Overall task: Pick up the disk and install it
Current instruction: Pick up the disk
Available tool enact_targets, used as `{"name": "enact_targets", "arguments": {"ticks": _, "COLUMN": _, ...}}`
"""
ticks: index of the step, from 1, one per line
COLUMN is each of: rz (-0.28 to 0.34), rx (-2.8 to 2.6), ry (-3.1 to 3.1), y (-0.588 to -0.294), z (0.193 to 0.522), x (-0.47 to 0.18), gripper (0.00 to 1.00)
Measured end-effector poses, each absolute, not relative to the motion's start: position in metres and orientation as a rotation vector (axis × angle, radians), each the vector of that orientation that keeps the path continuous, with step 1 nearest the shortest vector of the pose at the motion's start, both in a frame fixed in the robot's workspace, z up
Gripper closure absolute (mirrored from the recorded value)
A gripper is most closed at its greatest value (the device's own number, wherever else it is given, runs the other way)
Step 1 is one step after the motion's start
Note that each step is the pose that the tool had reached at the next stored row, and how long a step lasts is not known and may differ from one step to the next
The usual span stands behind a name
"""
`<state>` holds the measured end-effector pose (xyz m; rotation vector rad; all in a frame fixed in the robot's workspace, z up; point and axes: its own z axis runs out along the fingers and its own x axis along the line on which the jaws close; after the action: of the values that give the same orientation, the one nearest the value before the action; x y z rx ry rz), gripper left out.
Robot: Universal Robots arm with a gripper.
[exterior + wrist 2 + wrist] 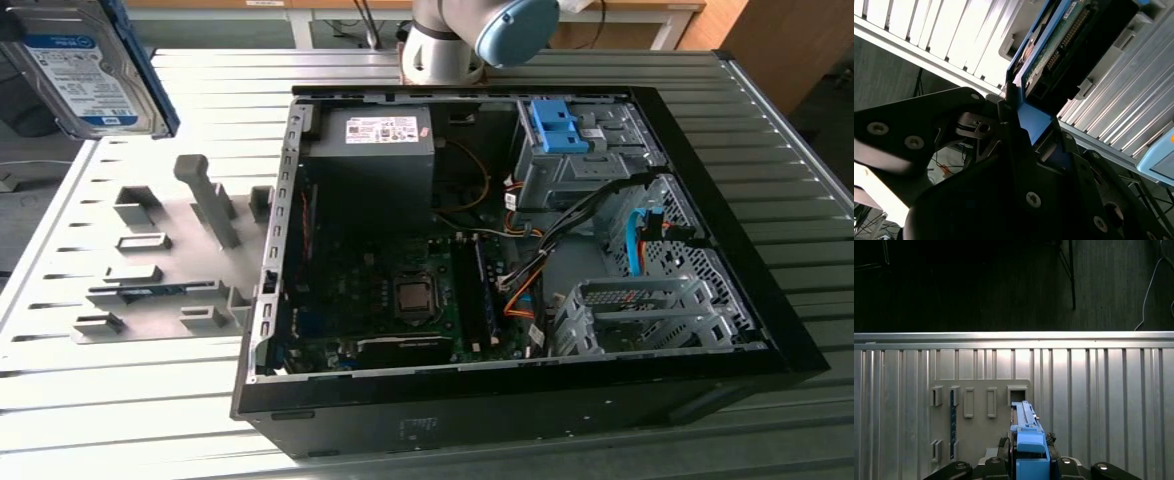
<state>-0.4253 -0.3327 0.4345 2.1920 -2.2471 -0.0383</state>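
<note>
Pincer is clamped shut on the disk, fingers pressing its blue frame. I see the drive held up in the air at the exterior view's upper left, clear of the ribbed metal table. On that table a grey fixture plate lies beside the open computer case. Beyond the table's edge, in the first wrist view, I see dark floor and a loose cable.
</note>
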Motion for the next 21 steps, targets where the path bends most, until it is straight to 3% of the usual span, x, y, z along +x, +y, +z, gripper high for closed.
{"name": "enact_targets", "arguments": {"ticks": 21, "rz": -0.038, "rx": 2.192, "ry": -2.247, "y": -0.333, "z": 0.478, "x": -0.425, "gripper": 0.63}}
